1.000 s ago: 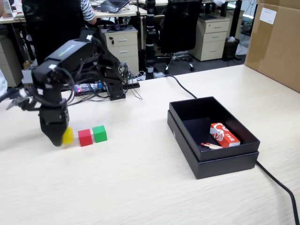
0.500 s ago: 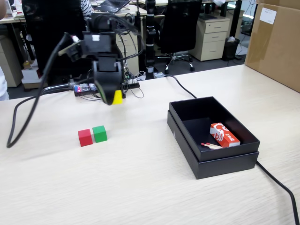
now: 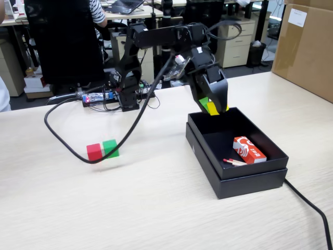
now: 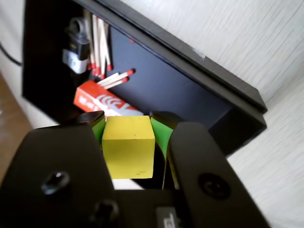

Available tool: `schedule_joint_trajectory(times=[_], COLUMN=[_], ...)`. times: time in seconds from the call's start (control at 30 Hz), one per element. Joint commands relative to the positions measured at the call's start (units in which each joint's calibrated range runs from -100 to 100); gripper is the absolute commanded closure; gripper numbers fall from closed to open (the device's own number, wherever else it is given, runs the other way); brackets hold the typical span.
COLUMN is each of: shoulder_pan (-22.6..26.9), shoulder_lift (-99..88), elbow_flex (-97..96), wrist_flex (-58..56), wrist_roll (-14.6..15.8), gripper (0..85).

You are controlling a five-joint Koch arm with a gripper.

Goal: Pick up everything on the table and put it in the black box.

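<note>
Change: the arm has swung from the cube row, at the left of the fixed view, across to the box; a second ago it sat low at the yellow cube, half a second ago it was raised mid-table with the cube.
Gripper point(image 3: 213, 108): clamped on the yellow cube point(image 4: 128, 146); in the wrist view the green-lined pads point(image 4: 99, 129) press its two sides.
Yellow cube, position: held in the air, above the far-left corner of the black box point(image 3: 237, 183) in the fixed view; not touching the box. The wrist view shows the box interior directly beyond the cube.
Red cube point(image 3: 93, 152): on the table point(image 3: 156, 208), touching or just beside the green cube point(image 3: 111, 148); both well apart from the box.
Box contents: matchbox point(image 3: 249, 149) and loose matches point(image 3: 234, 162); no cube inside yet.
Cable point(image 3: 104, 151): the arm's lead droops in front of the red and green cubes in the fixed view.
Meaning for task: transport of the first cube looks nearly complete; release over the box is the likely step in hand. Two cubes remain.
Risk: cube sits close to the box corner; a release here may clip the rim. The drooping cable could disturb the remaining cubes.
</note>
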Motion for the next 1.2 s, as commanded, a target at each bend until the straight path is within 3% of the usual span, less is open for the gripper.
schedule_joint_trajectory(times=[0.0, 0.3, 0.47, 0.63, 0.93, 1.17], shoulder_pan=[0.4, -0.1, -0.2, -0.5, -2.5, -6.3], shoulder_lift=[1.9, 15.2, 18.2, 16.2, -12.6, -38.9], elbow_flex=[5.2, 4.7, 4.4, 4.8, 5.5, -10.9], wrist_flex=[0.4, 0.3, -1.1, -1.1, -1.1, -1.1], wrist_roll=[0.3, 1.0, 1.0, 1.0, 0.6, -0.9], gripper=[84.6, 84.3, 58.1, 46.3, 46.0, 41.5])
